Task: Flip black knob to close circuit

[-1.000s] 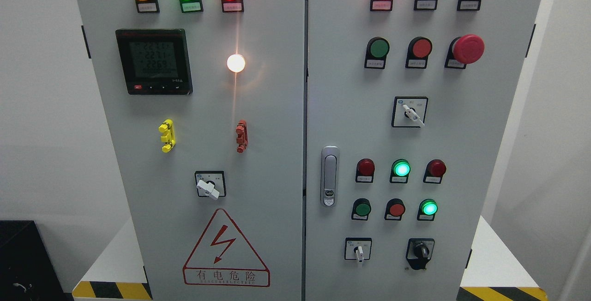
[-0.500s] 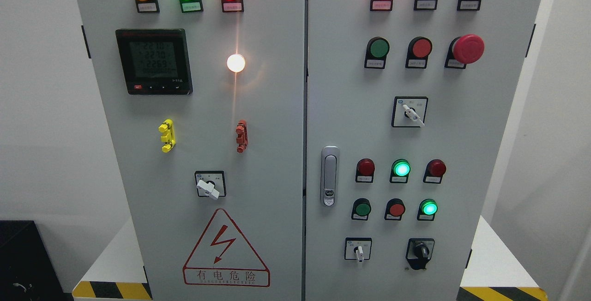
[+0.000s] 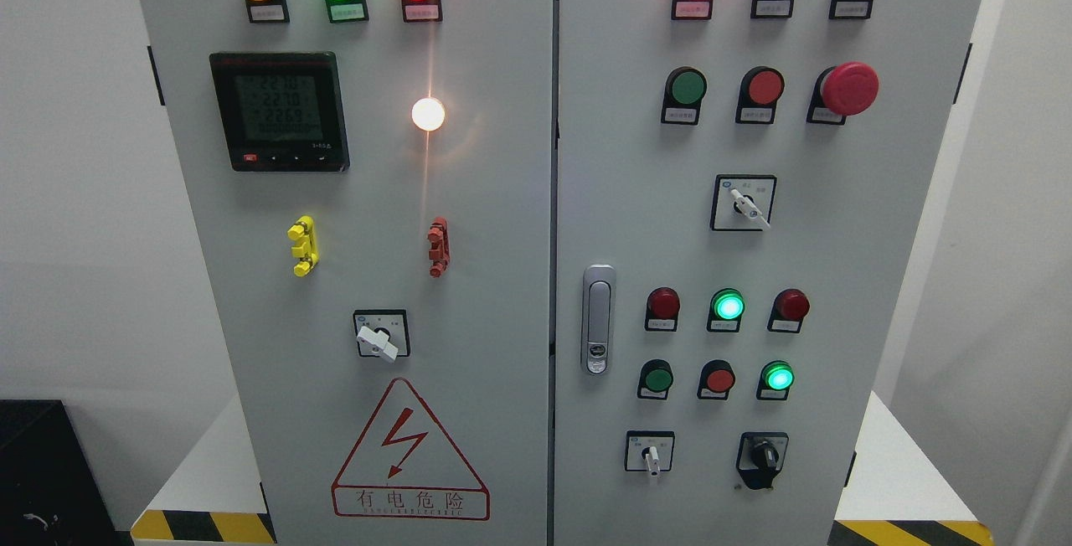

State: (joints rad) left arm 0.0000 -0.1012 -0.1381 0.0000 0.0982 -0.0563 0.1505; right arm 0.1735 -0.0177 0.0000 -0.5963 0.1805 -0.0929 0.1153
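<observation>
Cabinet (image 3: 502, 194), grey, two doors, on white counter (image 3: 896, 462) with hazard striping; white walls. Black knob (image 3: 763, 452) at right door's lower right, beside white-handled switch (image 3: 651, 455). Meter (image 3: 279, 110) digits blurred; button labels too small to read. Warning triangle (image 3: 409, 450) reads 有电危险. No hand in view, so grip state cannot be told.

No part of the robot's body in view.

Both arms & hands out of view
</observation>
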